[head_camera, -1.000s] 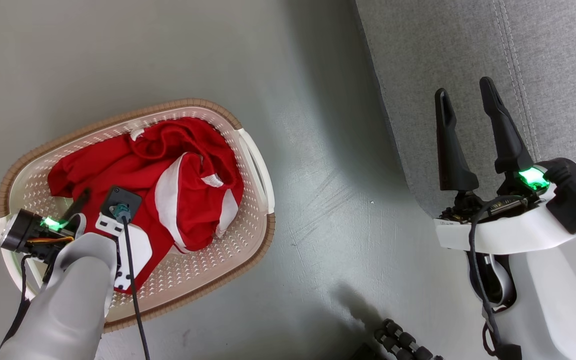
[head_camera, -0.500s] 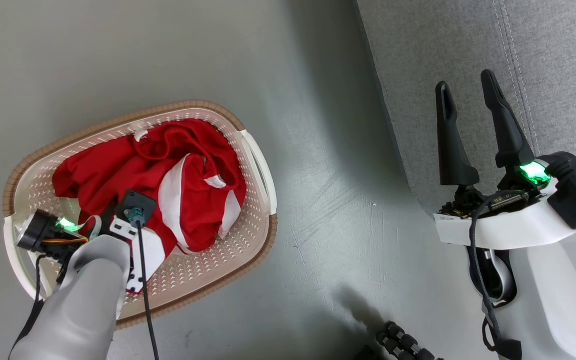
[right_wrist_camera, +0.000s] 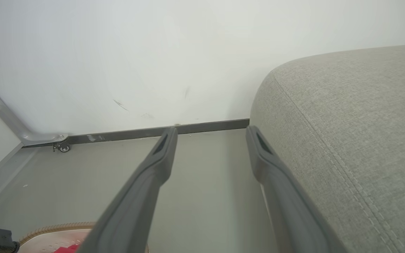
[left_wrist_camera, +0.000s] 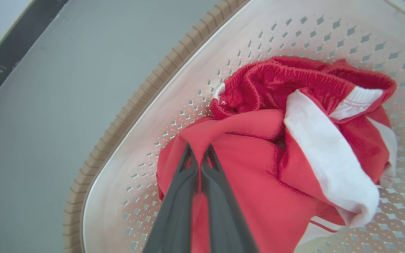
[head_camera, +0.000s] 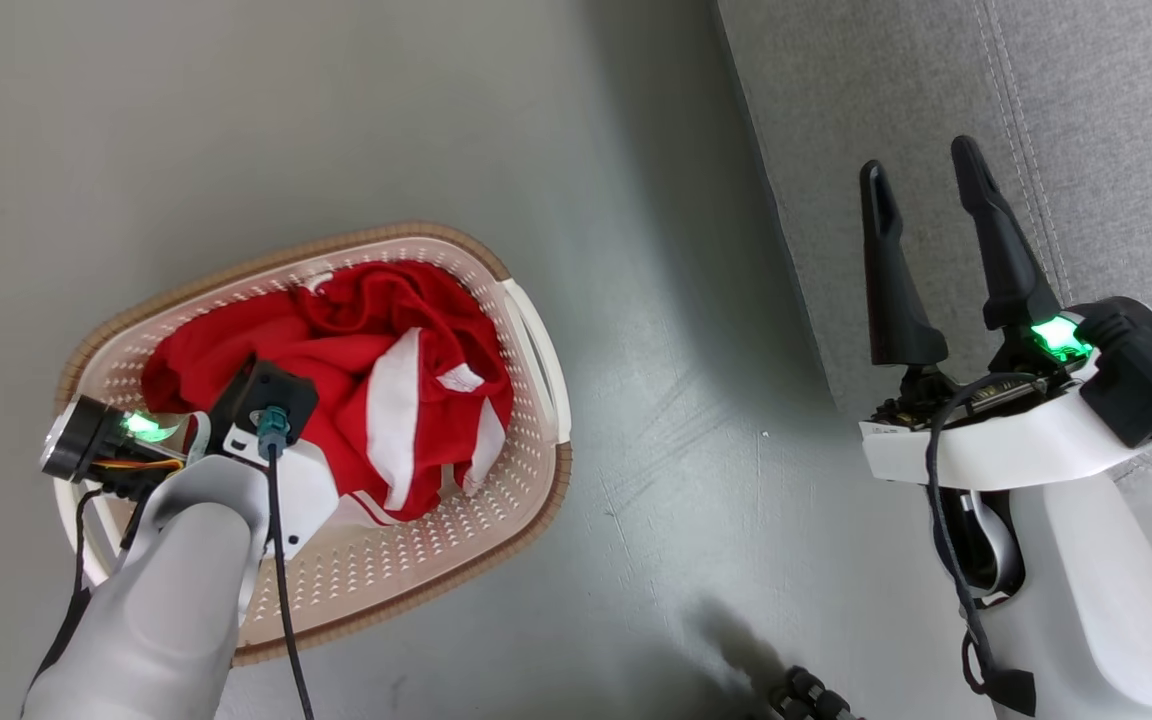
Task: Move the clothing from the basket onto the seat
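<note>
The left gripper (left_wrist_camera: 199, 150) has its two long dark fingers pressed together, clamped on a fold of the clothing (left_wrist_camera: 258, 158), a heap of bright red soft fabric garments with broad white stripes and white trim. The pinch sits at the edge of the heap nearest the wrist, and red cloth shows in the slit between the fingers. All of the clothing lies inside the basket (head_camera: 406, 575), a cream-white perforated plastic laundry tub with a brown woven-look rim and side handles; an elastic red waistband bunches toward its far wall. The basket stands on the smooth grey floor (head_camera: 336, 100), with a stretch of bare floor between it and the seat (head_camera: 1086, 100), a large grey fabric-upholstered sofa with rounded edges and stitched seams. The right gripper (head_camera: 918, 160) is held up at the seat's near edge with its fingers spread wide and nothing between them; whether a finger touches the upholstery I cannot tell. Beyond it a white wall (right_wrist_camera: 153, 52) meets the floor along a dark skirting strip (right_wrist_camera: 206, 126).
</note>
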Controlling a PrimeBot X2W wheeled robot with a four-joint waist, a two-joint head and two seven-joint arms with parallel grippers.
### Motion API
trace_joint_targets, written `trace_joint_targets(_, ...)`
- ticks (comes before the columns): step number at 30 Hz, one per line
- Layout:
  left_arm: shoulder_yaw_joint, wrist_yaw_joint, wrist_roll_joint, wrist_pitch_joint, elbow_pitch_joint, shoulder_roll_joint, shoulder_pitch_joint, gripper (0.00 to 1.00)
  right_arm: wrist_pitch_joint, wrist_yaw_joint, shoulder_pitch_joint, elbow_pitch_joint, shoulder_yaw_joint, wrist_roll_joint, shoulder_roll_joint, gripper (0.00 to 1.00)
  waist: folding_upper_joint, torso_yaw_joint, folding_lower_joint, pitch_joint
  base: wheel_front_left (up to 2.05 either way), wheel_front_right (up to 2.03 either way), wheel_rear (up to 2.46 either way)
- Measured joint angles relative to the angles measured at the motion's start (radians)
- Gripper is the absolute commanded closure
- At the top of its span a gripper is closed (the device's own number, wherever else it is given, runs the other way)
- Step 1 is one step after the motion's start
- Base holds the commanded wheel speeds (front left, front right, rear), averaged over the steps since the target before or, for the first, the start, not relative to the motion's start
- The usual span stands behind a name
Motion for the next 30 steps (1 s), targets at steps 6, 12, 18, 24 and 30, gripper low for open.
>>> trace_joint_targets(6,0.021,0.003,-0.026,-0.037,-0.025,-0.012,0.010,1.00,0.000,0.000,-0.001,0.012,0.007,-0.018,0.000,0.00,0.0000,0.016,0.0000,-0.033,0.00,0.00,0.00)
trace_joint_targets(12,0.056,0.020,-0.067,-0.056,-0.071,-0.024,0.038,1.00,0.000,0.000,-0.027,0.027,0.021,-0.048,-0.002,0.00,0.0000,0.038,0.0000,-0.073,0.00,0.00,0.00)
trace_joint_targets(18,0.086,0.034,-0.109,-0.068,-0.137,-0.039,0.074,1.00,0.000,0.000,-0.037,0.043,0.026,-0.072,-0.004,0.00,0.0000,0.064,0.0000,-0.122,0.00,0.00,0.00)
trace_joint_targets(24,0.115,0.045,-0.141,-0.070,-0.226,-0.051,0.122,1.00,0.000,0.000,-0.035,0.077,0.020,-0.088,-0.006,0.00,0.0000,0.097,0.0000,-0.187,0.00,0.00,0.00)
trace_joint_targets(30,0.127,0.046,-0.171,-0.070,-0.370,-0.063,0.164,1.00,0.000,0.000,-0.019,0.107,0.004,-0.103,-0.009,0.00,0.0000,0.127,0.0000,-0.248,0.00,0.00,0.00)
